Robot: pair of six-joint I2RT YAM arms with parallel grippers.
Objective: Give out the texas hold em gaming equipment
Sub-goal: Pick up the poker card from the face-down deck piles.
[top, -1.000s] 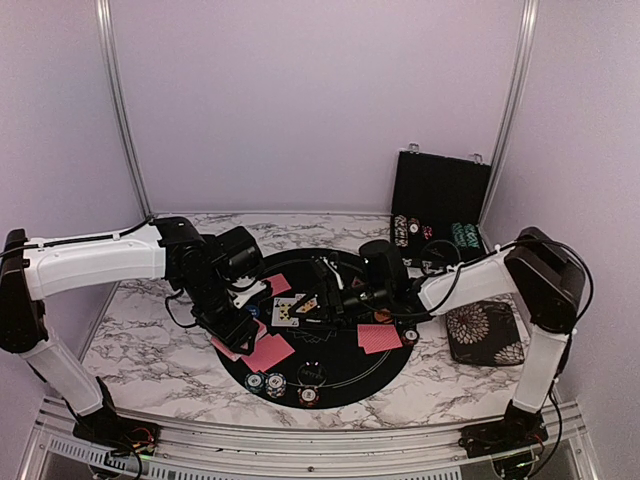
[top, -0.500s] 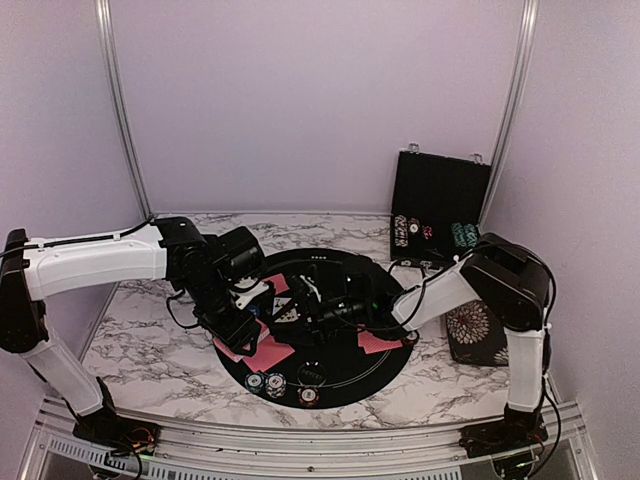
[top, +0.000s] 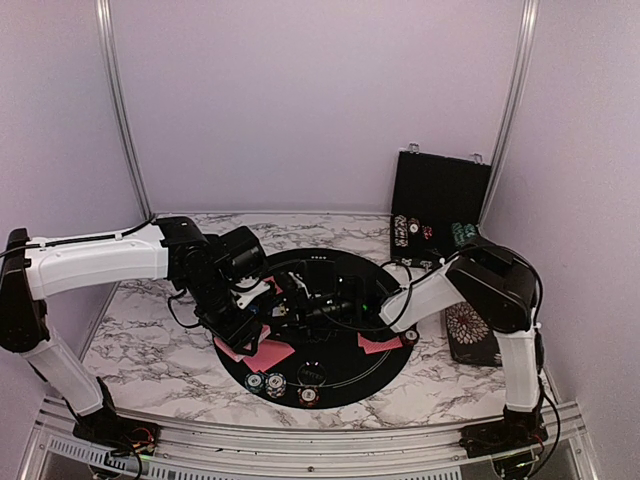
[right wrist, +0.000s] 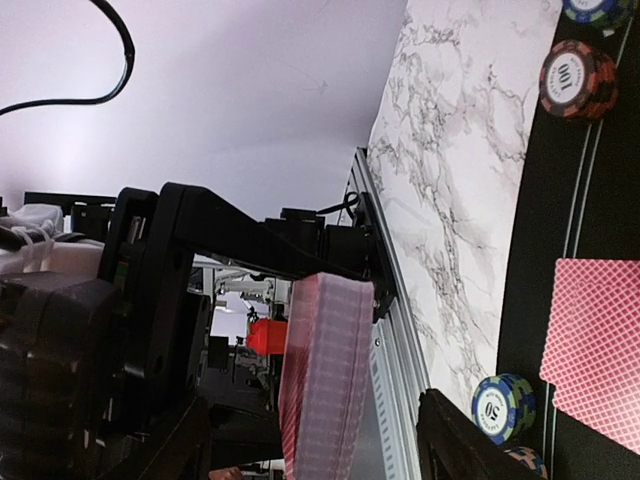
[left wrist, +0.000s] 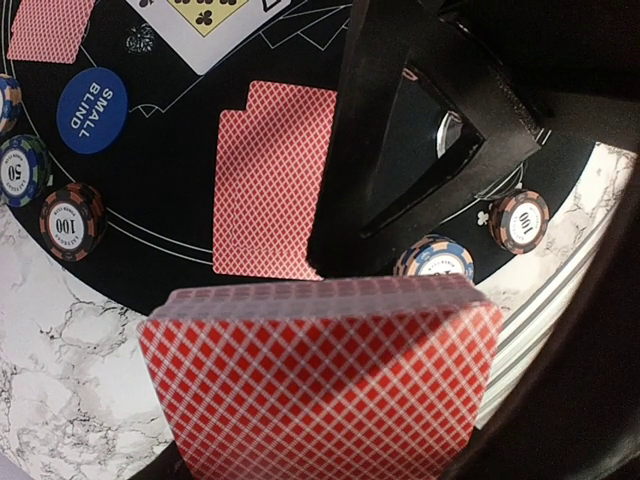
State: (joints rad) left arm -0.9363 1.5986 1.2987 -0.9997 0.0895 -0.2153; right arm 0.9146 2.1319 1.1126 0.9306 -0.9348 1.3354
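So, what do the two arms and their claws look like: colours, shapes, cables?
Both the left arm and the right arm have smooth white link covers and bulky black joint housings. Thin black cables loop along the outside of each. The left claw and the right claw are matt black, with angular, flat-sided fingers. I see no readable markings on them.

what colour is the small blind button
The small blind button is blue with white lettering, clearest in the left wrist view.
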